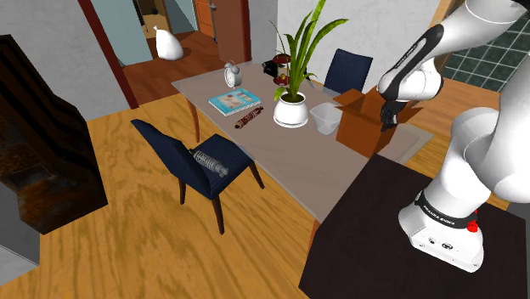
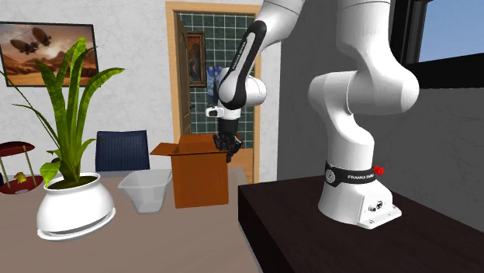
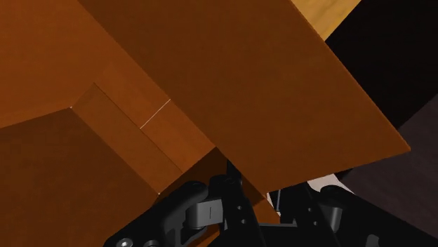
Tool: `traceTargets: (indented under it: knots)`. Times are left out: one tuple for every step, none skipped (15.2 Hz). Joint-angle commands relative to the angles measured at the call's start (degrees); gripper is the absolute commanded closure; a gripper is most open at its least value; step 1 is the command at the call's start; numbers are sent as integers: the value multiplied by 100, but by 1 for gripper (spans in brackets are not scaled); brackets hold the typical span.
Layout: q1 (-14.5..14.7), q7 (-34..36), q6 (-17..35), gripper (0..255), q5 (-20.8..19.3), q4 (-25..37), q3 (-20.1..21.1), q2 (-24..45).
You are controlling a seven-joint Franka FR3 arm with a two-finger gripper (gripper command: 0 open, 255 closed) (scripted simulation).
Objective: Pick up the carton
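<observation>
brown carton (image 1: 361, 127), flaps open, shoulder view: it stands on the grey counter (image 1: 280, 161) at the edge nearest the dark stand (image 1: 382, 238). the black hand (image 1: 391, 115) sits at the carton's top rim on the stand side, touching it. beyond the carton from the hand: a clear tub (image 1: 325, 117) just beside the carton, then a potted plant (image 1: 290, 110) in a white pot. well apart from the hand, a blue chair (image 1: 200, 161).

second exterior view: the hand (image 2: 225, 146) points down onto the carton's (image 2: 200, 178) upper edge, at the corner nearest the stand (image 2: 310, 233). the carton's base rests on the counter (image 2: 155, 233). the tub (image 2: 147, 190) lies on the carton's far side from the hand; the potted plant (image 2: 74, 205) lies further off the same way.

wrist view: the carton (image 3: 210, 70) is right up against the hand (image 3: 256, 203). one thin brown wall of it runs down between the two black fingers (image 3: 210, 207), which stand close on either side and appear clamped on that wall.
</observation>
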Motion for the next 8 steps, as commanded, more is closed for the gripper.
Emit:
traceTargets:
  knots:
    - [-168, 1398, -264, 255, -2033, 54, -193, -693]
    - [-217, 2003, -492, 255, -2886, 112, -276, -1092]
    - [-853, 1905, -568, 255, -2754, 108, 389, -1090]
    - [-1102, 2040, -707, 255, -2947, 129, 619, -1238]
    - [-1277, 2164, -849, 255, -3126, 152, 782, -1387]
    - [-1438, 2255, -985, 255, -3258, 174, 940, -1521]
    - [-1568, 2334, -1120, 255, -3372, 195, 1071, -1651]
    - [-1680, 2400, -1252, 255, -3467, 217, 1190, -1775]
